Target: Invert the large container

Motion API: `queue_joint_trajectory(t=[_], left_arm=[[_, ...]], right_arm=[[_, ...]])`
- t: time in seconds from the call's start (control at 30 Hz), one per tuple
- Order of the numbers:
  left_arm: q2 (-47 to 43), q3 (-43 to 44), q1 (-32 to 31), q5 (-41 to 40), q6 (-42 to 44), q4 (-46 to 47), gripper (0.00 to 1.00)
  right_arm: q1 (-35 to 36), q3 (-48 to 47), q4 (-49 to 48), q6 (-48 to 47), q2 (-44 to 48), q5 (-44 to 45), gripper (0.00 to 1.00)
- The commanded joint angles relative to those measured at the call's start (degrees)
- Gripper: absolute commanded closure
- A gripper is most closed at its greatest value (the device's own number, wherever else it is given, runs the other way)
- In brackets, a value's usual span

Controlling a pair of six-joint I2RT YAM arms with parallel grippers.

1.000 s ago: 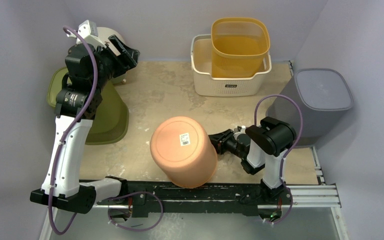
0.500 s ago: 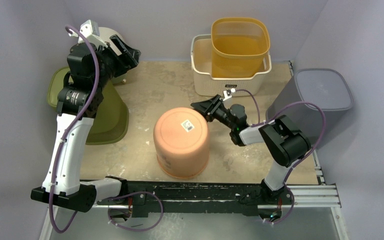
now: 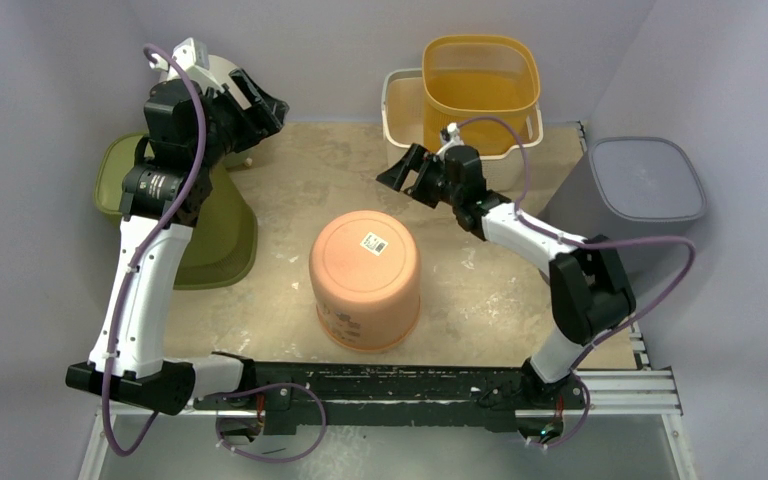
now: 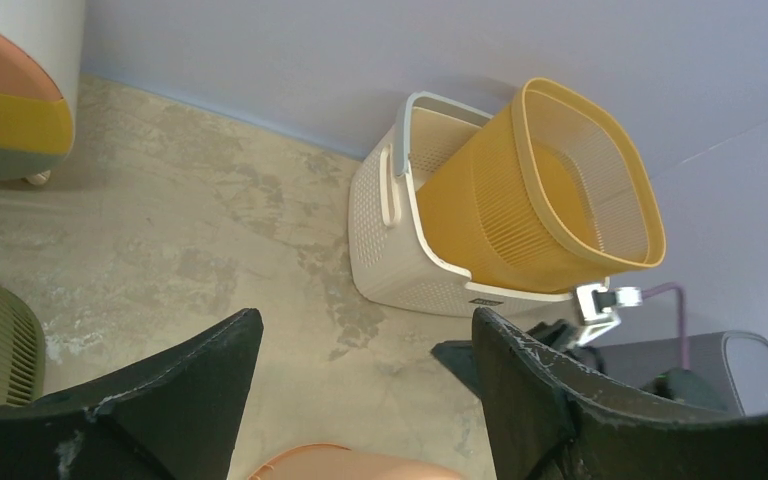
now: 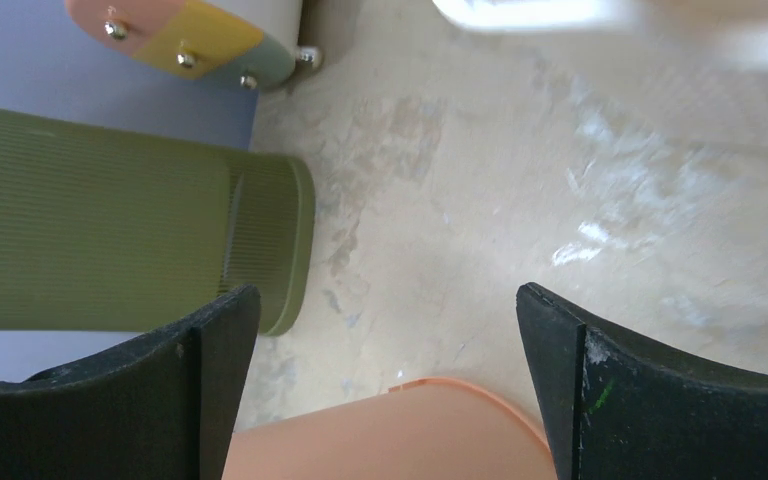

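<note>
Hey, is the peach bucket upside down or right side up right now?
Upside down: the bucket has its closed base facing up, with a barcode sticker on it, and its rim sits on the table.

the large container looks smooth matt plastic; the table rough, mottled.

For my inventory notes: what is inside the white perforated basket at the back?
A yellow slatted plastic bin sits inside the white perforated plastic basket, rising above its rim. The basket's floor is covered.
</note>
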State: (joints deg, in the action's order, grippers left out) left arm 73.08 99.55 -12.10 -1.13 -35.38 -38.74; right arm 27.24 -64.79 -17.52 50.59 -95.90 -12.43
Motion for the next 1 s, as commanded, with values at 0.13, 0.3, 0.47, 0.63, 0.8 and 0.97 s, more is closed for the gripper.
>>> queue_joint_trajectory(t=[0.13, 0.3, 0.47, 0.63, 0.8, 0.97], left_arm=[[-0.1, 0.9, -0.3, 2.4, -0.1, 1.0, 0.26], [0.6, -0.4, -0.3, 2.7, 0.1, 0.8, 0.25], [1.1, -0.8, -0.3, 3.4, 0.2, 0.9, 0.25], [1.6, -0.9, -0.3, 3.9, 0.1, 1.0, 0.25], [3.0, 0.7, -0.3, 3.9, 1.0, 0.2, 0.25], [6.2, 5.0, -0.3, 5.9, 0.6, 0.1, 0.25]], right_arm=[[0.7, -11.3, 28.7, -20.4, 14.3, 11.4, 0.00], [8.5, -11.9, 41.4, -25.7, 23.5, 17.2, 0.00], [16.2, -9.9, 51.8, -21.0, 34.3, 20.9, 0.00], [19.1, -4.7, 54.6, -17.5, 46.0, 17.7, 0.00], [19.2, -1.5, 57.4, -20.3, 47.7, 8.2, 0.00], [19.6, 3.4, 56.3, -20.7, 47.8, 4.8, 0.00]])
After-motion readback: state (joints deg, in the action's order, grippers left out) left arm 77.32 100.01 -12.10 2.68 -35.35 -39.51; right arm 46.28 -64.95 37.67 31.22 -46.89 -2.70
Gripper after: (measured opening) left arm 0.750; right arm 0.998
